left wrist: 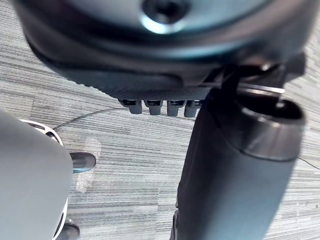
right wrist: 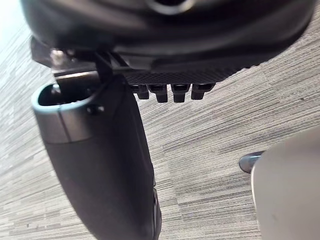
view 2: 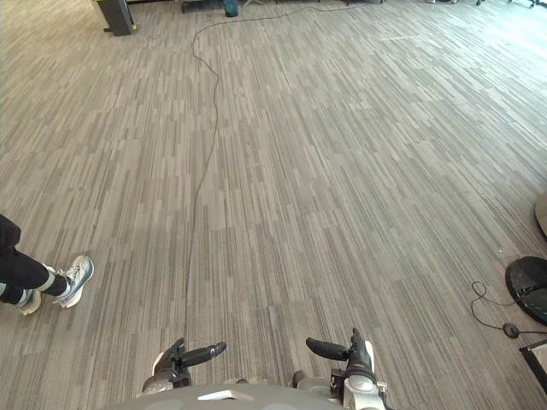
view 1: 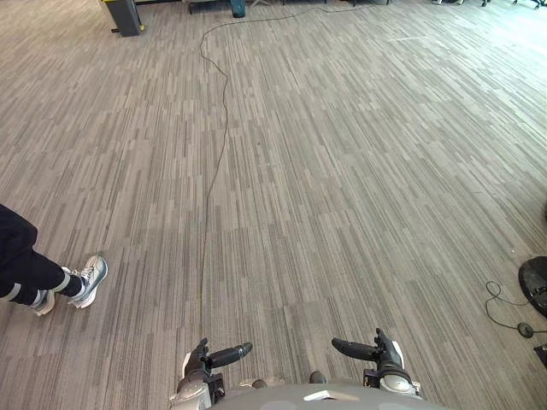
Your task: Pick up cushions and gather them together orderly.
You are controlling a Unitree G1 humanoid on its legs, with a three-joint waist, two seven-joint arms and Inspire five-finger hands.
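Left hand (view 1: pixel 224 354): fingers relaxed, empty | right hand (view 1: pixel 376 348): fingers relaxed, empty | both above carpet floor (view 1: pixel 342 171) | person's shoe (view 1: pixel 90 280) near floor's left edge.

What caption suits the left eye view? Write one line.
Left robot hand and right robot hand empty over striped carpet; person's shoe at left.

Stereo downward; wrists close over carpet (view 1: pixel 342 171)
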